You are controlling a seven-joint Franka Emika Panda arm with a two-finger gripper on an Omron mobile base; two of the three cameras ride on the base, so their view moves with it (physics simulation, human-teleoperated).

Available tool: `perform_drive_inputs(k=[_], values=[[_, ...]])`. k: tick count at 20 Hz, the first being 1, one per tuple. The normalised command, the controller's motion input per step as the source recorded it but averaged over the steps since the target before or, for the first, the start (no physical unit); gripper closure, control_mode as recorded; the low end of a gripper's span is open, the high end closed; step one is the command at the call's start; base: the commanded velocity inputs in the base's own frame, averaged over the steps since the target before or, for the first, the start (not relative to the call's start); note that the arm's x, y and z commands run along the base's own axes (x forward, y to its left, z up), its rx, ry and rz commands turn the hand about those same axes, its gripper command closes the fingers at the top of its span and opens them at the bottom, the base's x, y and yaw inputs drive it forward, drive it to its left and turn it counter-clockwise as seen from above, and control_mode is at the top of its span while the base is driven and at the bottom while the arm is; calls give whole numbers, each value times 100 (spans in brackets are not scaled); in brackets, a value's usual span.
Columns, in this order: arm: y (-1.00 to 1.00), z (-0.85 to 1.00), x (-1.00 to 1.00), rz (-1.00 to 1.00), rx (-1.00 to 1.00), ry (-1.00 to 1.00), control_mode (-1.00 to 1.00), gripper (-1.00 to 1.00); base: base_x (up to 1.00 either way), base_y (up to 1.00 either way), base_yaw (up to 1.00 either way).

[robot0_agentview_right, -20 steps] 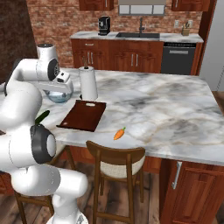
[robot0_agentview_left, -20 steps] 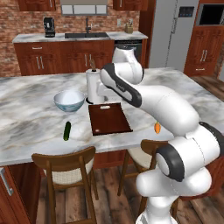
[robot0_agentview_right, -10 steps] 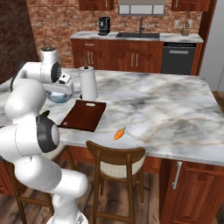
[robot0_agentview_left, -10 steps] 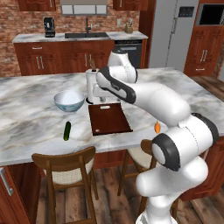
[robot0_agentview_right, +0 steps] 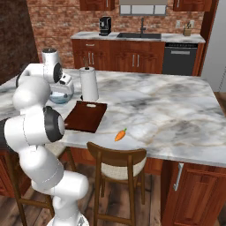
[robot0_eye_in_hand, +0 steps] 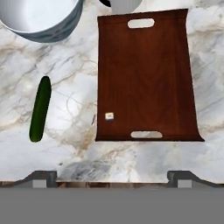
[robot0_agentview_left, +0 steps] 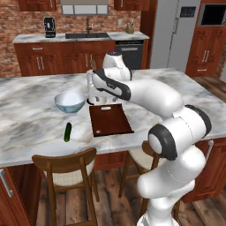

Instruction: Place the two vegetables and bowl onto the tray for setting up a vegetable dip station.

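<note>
Rendered scene, evenly and brightly lit; no single lamp visible, light reads as diffuse from overhead. No cast shadows visible: no dark patch on the marble counter (robot0_eye_in_hand: 131,162) hugging the cucumber (robot0_eye_in_hand: 40,108), left of the claw's line of sight, and none along the tray (robot0_eye_in_hand: 144,78) edge straight ahead. Mild gloss on the bowl (robot0_agentview_left: 69,101) interior and on the white arm shells. No motion blur, no defocus. Base views slightly coarse; straight edges hold, no visible edge distortion.
</note>
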Motion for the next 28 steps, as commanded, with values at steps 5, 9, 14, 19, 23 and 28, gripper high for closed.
perform_drive_inputs(k=[5,9,14,19,23,28], values=[[18,-12,30,-8,1,0,-100,-100,0,0,0],[10,-12,31,-9,3,1,-100,-100,0,0,0],[9,-18,28,-9,7,4,-100,-100,0,0,0],[10,-18,26,-5,5,4,-100,-100,0,0,0],[13,-15,26,-5,1,0,-100,-100,0,0,0],[13,-11,28,-9,0,0,-100,-100,0,0,0]])
